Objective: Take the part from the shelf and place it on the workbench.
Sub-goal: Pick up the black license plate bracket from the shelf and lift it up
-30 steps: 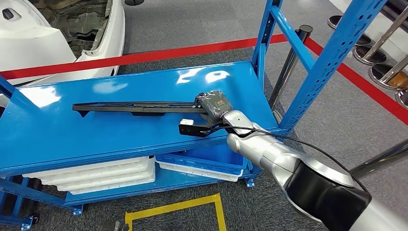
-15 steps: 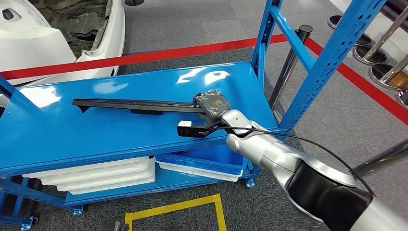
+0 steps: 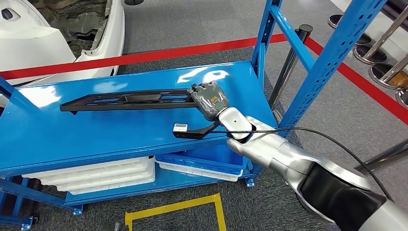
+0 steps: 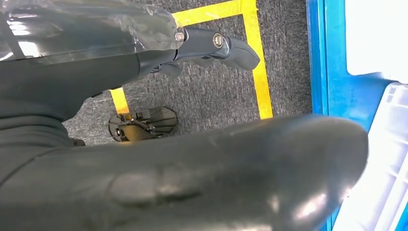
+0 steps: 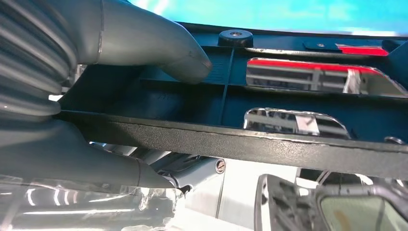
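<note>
While over blue shelf [image 3: 120, 130], right robot hand [image 3: 209, 100] grips black part [image 3: 125, 100], left unclear.

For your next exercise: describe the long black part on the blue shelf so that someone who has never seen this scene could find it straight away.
Find the blue shelf, standing in front of the red barrier belt. Along its top level runs the long black part, a flat slotted strip, gripped at one end by the right hand. The short black bracket with a white tip is part of the robot's right arm.

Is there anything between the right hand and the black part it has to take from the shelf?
Nothing: the right hand already grips the black part at its end. The right wrist view shows its thumb pressing on top.
</note>
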`<state>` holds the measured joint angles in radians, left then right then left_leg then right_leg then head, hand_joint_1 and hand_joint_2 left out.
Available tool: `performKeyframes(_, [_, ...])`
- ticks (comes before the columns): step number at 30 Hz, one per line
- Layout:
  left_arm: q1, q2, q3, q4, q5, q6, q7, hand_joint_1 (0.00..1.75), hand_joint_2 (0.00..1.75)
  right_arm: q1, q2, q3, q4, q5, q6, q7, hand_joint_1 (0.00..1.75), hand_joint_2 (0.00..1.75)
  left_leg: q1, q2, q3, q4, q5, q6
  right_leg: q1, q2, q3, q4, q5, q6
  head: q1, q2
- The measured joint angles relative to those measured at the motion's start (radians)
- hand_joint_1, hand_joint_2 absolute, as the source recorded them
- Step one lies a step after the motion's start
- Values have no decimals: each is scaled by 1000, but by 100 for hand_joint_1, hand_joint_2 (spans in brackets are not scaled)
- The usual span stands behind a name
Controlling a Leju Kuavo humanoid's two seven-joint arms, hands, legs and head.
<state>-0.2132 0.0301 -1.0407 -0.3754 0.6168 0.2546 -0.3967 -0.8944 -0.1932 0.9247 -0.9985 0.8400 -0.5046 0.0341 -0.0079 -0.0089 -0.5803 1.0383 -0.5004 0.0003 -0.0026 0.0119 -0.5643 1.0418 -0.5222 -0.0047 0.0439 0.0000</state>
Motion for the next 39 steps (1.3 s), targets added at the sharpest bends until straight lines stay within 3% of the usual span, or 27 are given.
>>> performKeyframes(12, [0,0,0,0,0,5,1,0,0,43,-40,-28,-187,112,-4,70,175,175,0,0,0,0,0,0,0,0,0,0,0,0,0,0])
performKeyframes(29, [1,0,1,0,10,14,0,0,0,262,-44,-98,-510,367,-77,132,175,175,0,0,-1,-1,0,0,0,0,0,0,0,0,0,0])
performKeyframes(39, [5,0,2,0,11,15,-3,0,0,304,-41,-105,-617,374,-76,136,175,175,0,0,0,-1,0,0,0,0,0,0,0,0,0,0])
